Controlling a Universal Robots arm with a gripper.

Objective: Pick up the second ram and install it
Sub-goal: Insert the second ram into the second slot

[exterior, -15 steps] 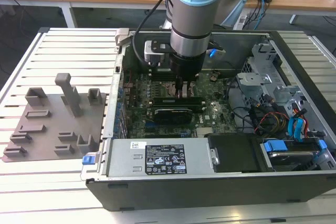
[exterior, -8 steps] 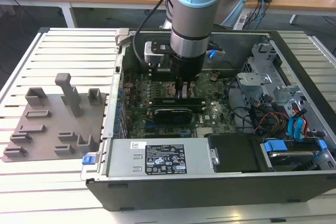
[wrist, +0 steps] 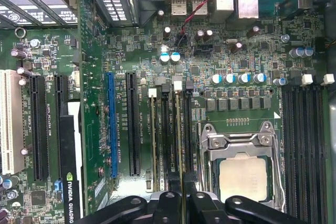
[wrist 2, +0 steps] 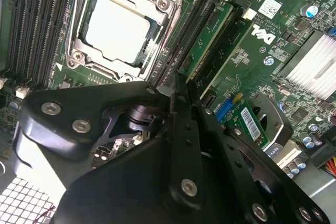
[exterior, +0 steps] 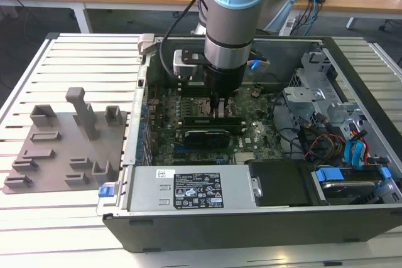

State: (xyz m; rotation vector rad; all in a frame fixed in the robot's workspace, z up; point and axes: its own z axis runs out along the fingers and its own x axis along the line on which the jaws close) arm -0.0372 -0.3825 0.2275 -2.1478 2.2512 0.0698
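Hand [exterior: 219, 112] lowered inside open computer case [exterior: 251, 218], centre of exterior view, apparently clenched on second ram [wrist: 181, 145], thin green edge-on stick, seated between memory slots beside CPU socket [wrist: 241, 169], narrow clearance either side.

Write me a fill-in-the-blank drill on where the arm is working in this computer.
1. The end effector reaches down into the open computer ____.
2. In both wrist views, the ram stands on edge in a slot beside the square CPU ____.
3. The grey fixture plate lies outside the case, on the exterior view's ____.
4. In the first wrist view, one long expansion slot is coloured ____.

Missing words: case; socket; left; blue
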